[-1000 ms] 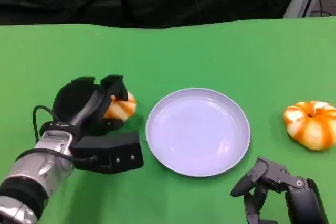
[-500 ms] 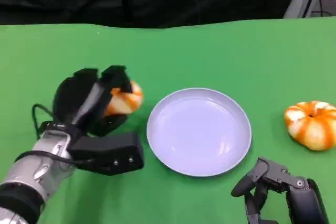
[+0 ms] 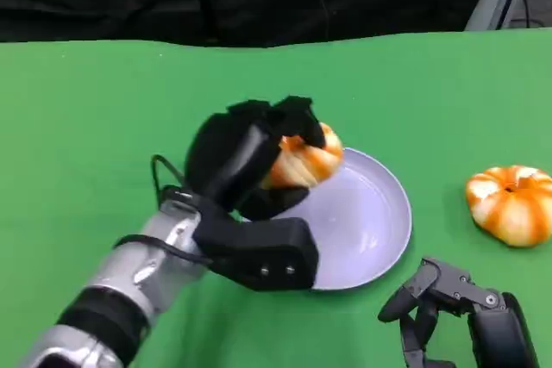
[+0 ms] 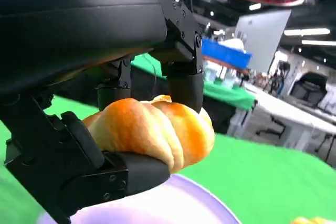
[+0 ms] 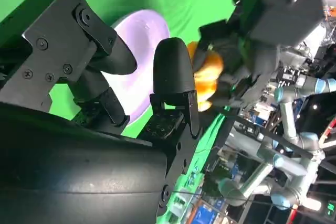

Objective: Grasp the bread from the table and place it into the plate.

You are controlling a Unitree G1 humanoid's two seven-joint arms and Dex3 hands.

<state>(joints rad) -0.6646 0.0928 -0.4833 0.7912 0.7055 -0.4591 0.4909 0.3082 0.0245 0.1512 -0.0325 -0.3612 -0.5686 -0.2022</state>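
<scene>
Bread (image 3: 304, 161) held in the left hand (image 3: 250, 165), clamped between fingers above and a thumb below, carried clear of the table and hanging over the far-left rim of the plate (image 3: 379, 213). Gripped from the side, likely so the roll can be lowered straight down and let go without tipping. From the left wrist view, bread (image 4: 157, 129) seen raised above the pale plate surface (image 4: 173, 203), not yet touching it, so not yet placed. Judged close to done: only a short carry toward the plate's middle, a lowering and a release left. Right hand (image 3: 448, 316) resting low at the near right edge of the green table (image 3: 103, 92), fingers curled inward and holding nothing, well apart from the plate. Second orange-and-white roll (image 3: 511, 204) lying on the table to the right of the plate, apart from it and out of the carrying path. Nothing standing between bread and plate; only risk a drop on the rim rather than inside.
</scene>
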